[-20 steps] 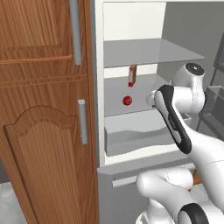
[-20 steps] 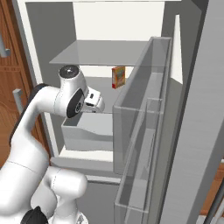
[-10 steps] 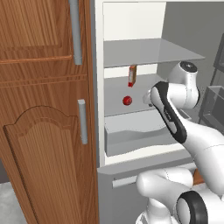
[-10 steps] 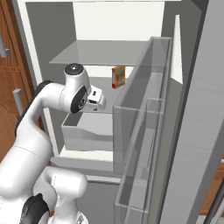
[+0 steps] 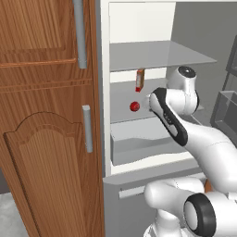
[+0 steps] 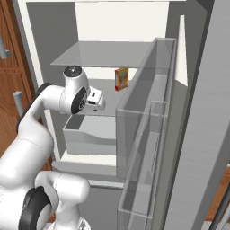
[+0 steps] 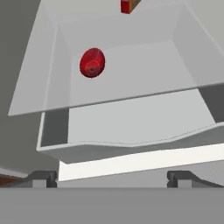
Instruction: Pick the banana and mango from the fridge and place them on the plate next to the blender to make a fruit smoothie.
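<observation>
We found the glossy, rounded mango [image 7: 92, 63] on a flat grey fridge [image 5: 139, 152] shelf [image 7: 144, 65]; fingers [image 7: 43, 178] spread wide, released.

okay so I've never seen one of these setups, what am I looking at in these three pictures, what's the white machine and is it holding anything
It's a computer-rendered kitchen. The white machine is a robot arm on a driving base, reaching into an open fridge. Two pictures come from cameras on the base, behind the arm to its left and right. The third looks out from the hand itself; the gripper is open and holds nothing. A red mango and an orange-red carton sit on a grey shelf, above a pale drawer. A wooden cabinet stands left of the fridge.
</observation>
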